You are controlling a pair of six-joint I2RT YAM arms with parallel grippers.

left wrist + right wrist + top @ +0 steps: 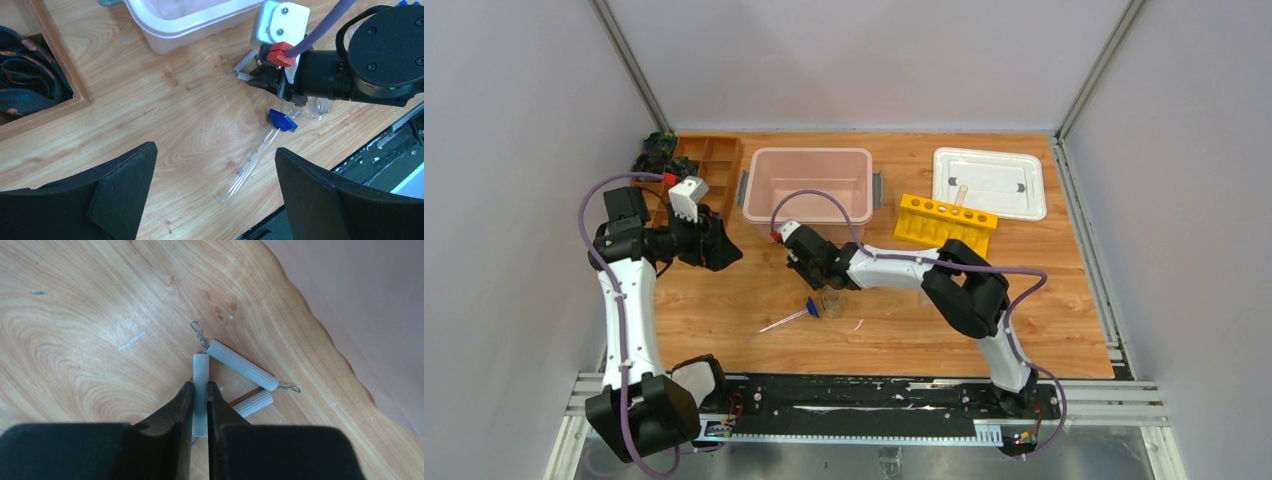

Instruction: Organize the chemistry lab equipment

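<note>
1. The right gripper (200, 407) is squeezed almost shut. It pinches one side of the pale triangle (241, 365) between its two fingers.
2. The pale triangle is made of three little pale sticks joined by twisted wire. It is low over the desk (1064, 320), just in front of the pink tub (809, 152). I cannot tell if it touches the wood.
3. Seen from above, with 12 o'clock at the far edge of the desk, the right gripper and the triangle are a little way from the middle, toward 9 o'clock.
4. The left gripper (215, 150) is open wide and holds nothing. It hangs over the desk at 9 o'clock, near the left edge.
5. The glass tube (252, 159) lies flat on the desk at 7 o'clock. It has a blue cap (283, 121) on the end that is closer to the right gripper.
6. The tiny beaker (831, 302) stands on the desk right beside the blue cap, partly under the right arm.
7. The yellow rack (944, 225) with round holes stands at 2 o'clock.
8. The flat white tray (1024, 205) is behind the rack, at 1 o'clock. Two small dark marks show in it.
9. The pink tub is at 11 o'clock.
10. The brown wooden tray (724, 150) sits in the far left corner, at 10 o'clock.
</note>
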